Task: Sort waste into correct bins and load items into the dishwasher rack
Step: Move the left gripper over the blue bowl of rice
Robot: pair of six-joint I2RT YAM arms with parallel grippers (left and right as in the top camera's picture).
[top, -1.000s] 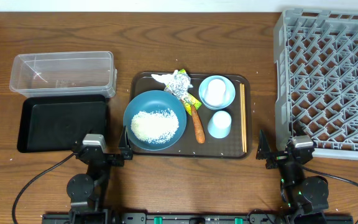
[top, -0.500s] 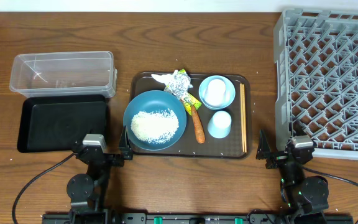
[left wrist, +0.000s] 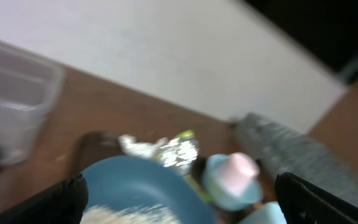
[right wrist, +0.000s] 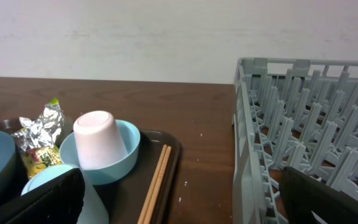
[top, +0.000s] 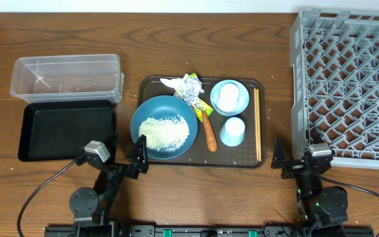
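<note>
A dark-blue bowl (top: pixel 176 108) holding rice (top: pixel 158 131) sits on the brown tray (top: pixel 196 162), along with a carrot stick (top: pixel 210 136), foil (top: pixel 191 88), a yellow-green wrapper (top: pixel 204 105) and a paper scrap (top: pixel 169 82). A pale-blue bowl (top: pixel 242 100) holds an upturned white cup (top: pixel 227 96). A pale-blue cup (top: pixel 233 131) and chopsticks (top: pixel 256 125) lie nearby. My left gripper (top: pixel 127 157) is open at the bowl's near-left edge; its wrist view is blurred. My right gripper (top: pixel 291 161) is open and empty between the tray and the grey rack (top: pixel 347 85).
The clear tub (top: pixel 66 78) stands at the far left, with the black tray (top: pixel 68 130) just in front of it. The rack's wall (right wrist: pixel 253 143) rises close to the right gripper's right. The table's front edge lies behind both arms.
My left gripper has turned and shifted slightly right, toward the dark-blue bowl. The right arm and all objects are unchanged.
</note>
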